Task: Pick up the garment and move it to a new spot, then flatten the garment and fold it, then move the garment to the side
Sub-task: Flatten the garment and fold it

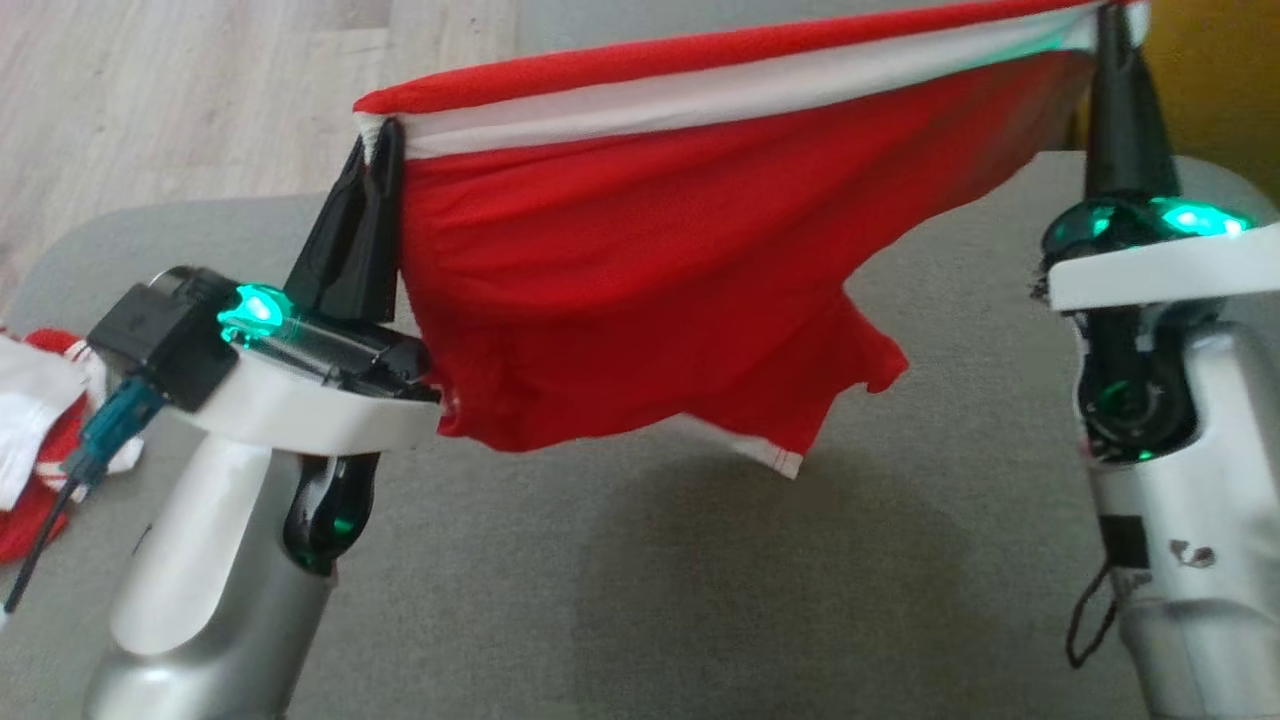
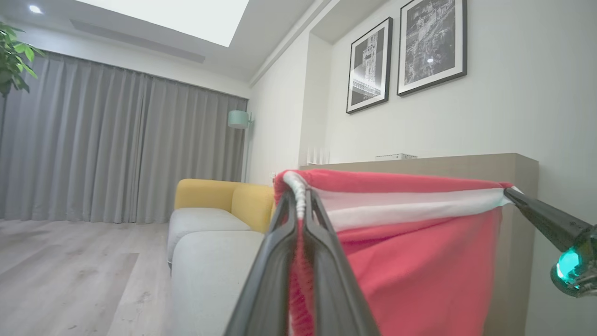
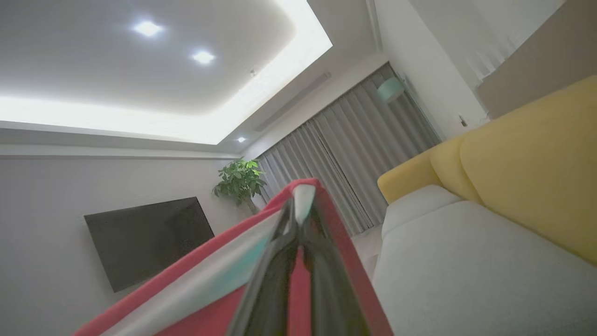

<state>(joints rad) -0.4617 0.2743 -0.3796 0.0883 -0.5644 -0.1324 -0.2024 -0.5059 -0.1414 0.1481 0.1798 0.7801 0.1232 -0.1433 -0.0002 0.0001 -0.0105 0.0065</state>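
Nearest the robot, the two pale forearms rise from the bottom corners of the head view. The left tool (image 1: 378, 135) is pressed together on one end of the garment (image 1: 650, 250), with the cloth's edge caught between its dark fingers (image 2: 273, 261). The right tool (image 1: 1112, 20) is likewise pinched shut on the other end, which shows from its own wrist as a fold of red and white nipped at the tips (image 3: 302, 212).

Between them the garment hangs in the air. Its long axis runs left to right from one tool to the other, along a white band (image 1: 750, 95) pulled nearly straight. That line climbs towards the right tool, which is higher and further from the robot, while the left tool is lower and closer in. The red body sags below the band, and its loose hem dips lowest near the middle.

Beneath it lies the grey sofa seat (image 1: 700, 600). The hem looks to hang just clear of it, though I cannot be sure. To flatten the cloth, I judge that both tools should descend together with the band kept stretched, so that the hem lands first.

A pile of red and white cloth (image 1: 30, 400) lies at the seat's left edge. Beyond are the wooden floor (image 1: 200, 90) and the yellow backrest (image 1: 1210, 80).
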